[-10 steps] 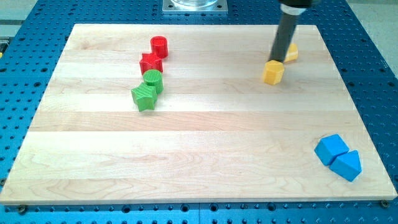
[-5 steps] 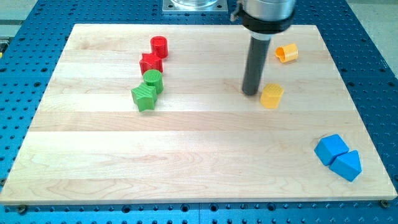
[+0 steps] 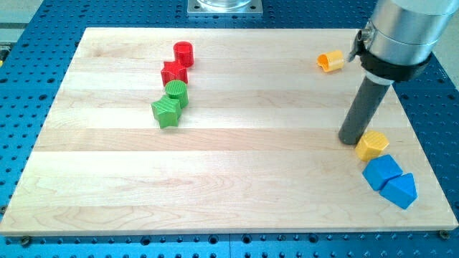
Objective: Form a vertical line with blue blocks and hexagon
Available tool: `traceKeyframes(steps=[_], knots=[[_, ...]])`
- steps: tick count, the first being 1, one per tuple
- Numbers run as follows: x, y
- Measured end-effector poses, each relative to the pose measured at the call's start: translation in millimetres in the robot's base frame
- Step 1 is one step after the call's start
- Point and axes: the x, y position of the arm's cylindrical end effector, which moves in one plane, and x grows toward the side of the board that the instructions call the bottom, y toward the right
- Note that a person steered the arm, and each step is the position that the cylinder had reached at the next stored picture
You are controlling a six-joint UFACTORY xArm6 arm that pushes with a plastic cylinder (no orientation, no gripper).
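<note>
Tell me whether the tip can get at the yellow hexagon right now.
Probably yes. My tip already sits at the yellow hexagon's left edge, nothing between them. The blue blocks lie just below it, so pushing downward is blocked.

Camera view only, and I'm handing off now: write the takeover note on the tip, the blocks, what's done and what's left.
My tip is down on the board, touching the left side of the yellow hexagon.
The hexagon sits just above the blue cube, nearly touching it; the blue triangular block lies against the cube's lower right.
Done: the hexagon is at the blue pair, at the view's lower right.
Left: the three run diagonally, so square them into a vertical line.
Away from the job: the small yellow block at the top right, and the red and green blocks in the upper left.
</note>
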Motion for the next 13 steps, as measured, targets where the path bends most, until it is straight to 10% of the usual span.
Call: traceKeyframes(steps=[3, 13], knots=[[63, 6], [16, 43]])
